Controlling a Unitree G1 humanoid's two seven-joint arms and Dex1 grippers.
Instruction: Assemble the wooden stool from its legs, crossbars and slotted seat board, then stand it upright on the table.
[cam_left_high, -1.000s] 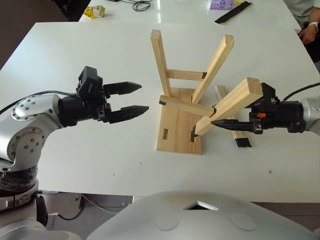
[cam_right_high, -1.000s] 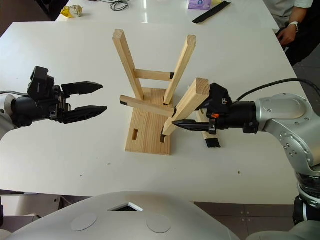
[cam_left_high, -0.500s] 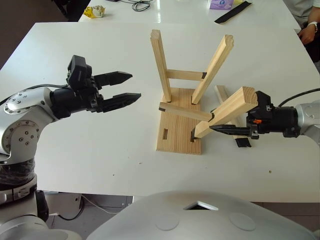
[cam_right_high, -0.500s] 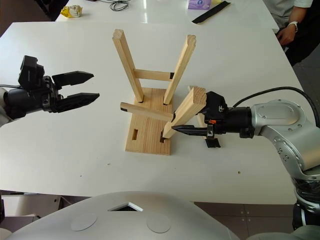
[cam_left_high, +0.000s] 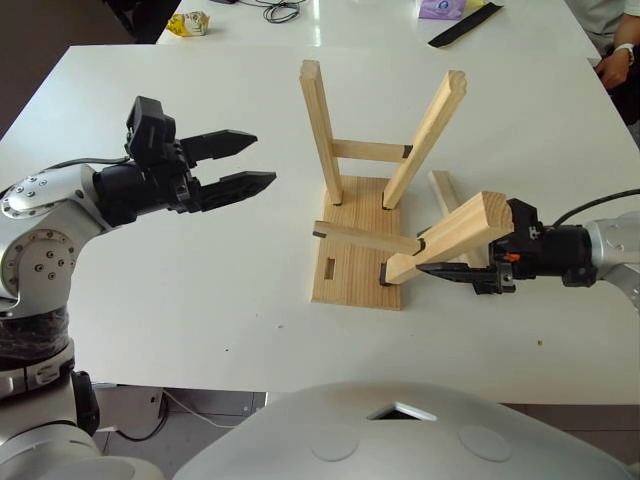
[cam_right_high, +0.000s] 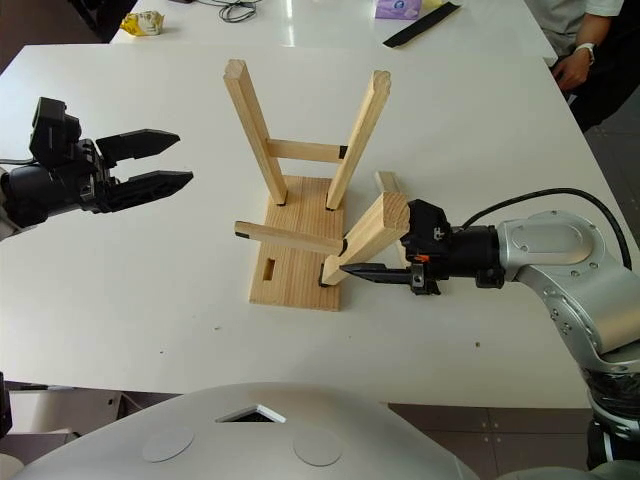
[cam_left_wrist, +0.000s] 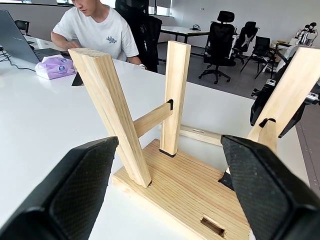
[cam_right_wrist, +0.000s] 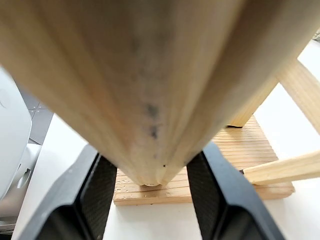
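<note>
White surface (cam_left_high: 200, 290) carried the work: the right gripper (cam_right_high: 350, 263) clenched the tilted leg (cam_right_high: 370, 235), whose long axis leaned back toward that arm, lower end at the near right slot of the seat board (cam_right_high: 295, 290), its crossbar (cam_right_high: 285, 236) pointing leftward. The left gripper (cam_left_high: 262, 158) hovered spread, well apart.

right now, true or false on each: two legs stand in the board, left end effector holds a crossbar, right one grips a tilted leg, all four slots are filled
1. Two upright legs stand in the seat board. True.
2. The left end effector holds a crossbar. False: it is open and empty.
3. The right end effector grips a tilted leg. True.
4. All four slots are filled. False: the near left slot is empty.
</note>
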